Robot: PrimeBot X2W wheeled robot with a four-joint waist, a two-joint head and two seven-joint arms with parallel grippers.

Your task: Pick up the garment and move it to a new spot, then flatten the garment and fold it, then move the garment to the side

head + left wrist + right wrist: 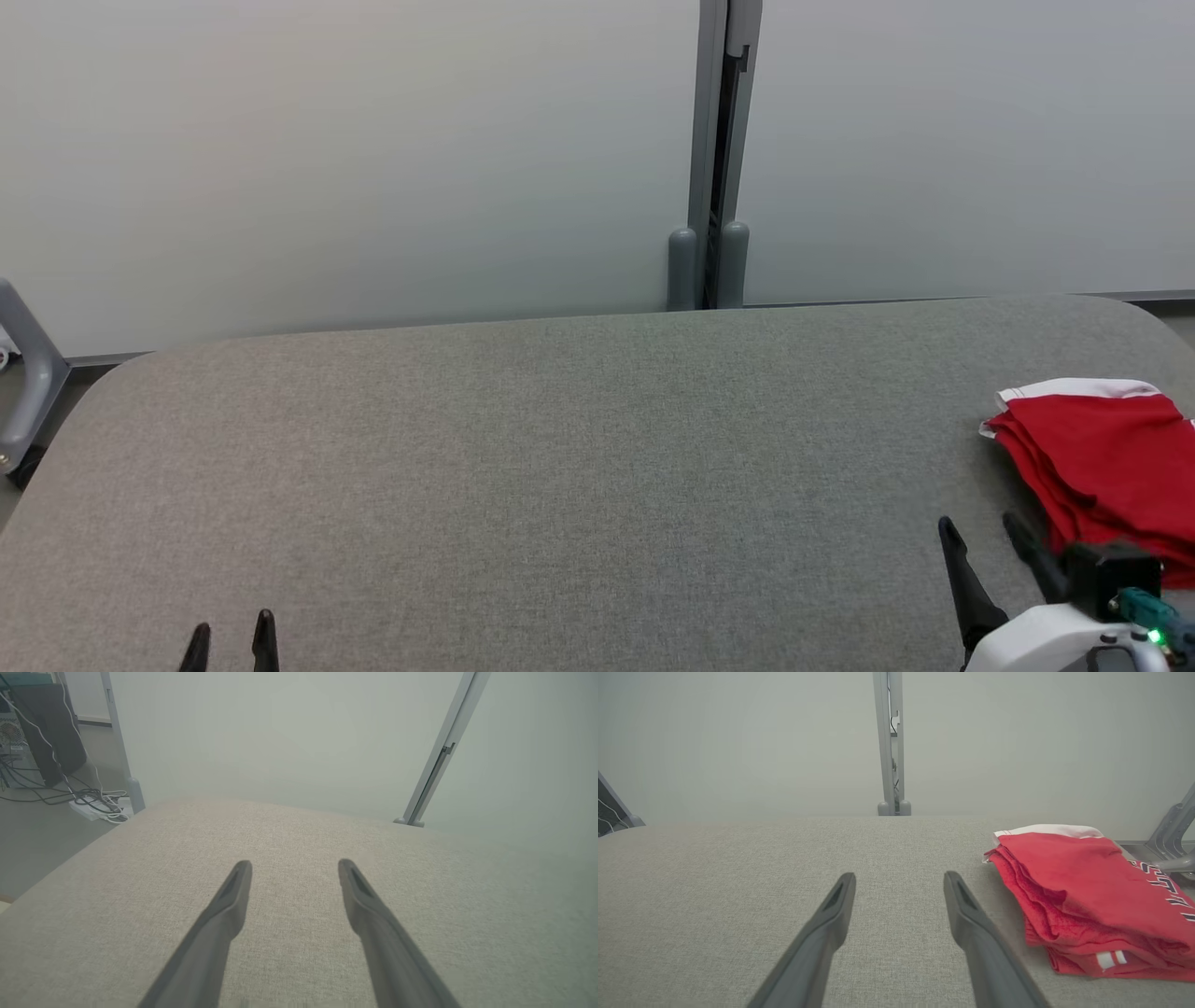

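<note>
On grey table (pixel 560 467) by pale partitions (pixel 373 140): red garment (pixel 1102 467); left pincer (pixel 231 623), right pincer (pixel 980 521) released.

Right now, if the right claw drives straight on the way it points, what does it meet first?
Likely nothing close: the right claw, open, points across the grey table toward the partition post at the far edge. The red folded garment lies off to its right, clear of that line. Depth is unclear.

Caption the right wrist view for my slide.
Open right gripper hovers beside a folded red garment on the grey table.
</note>
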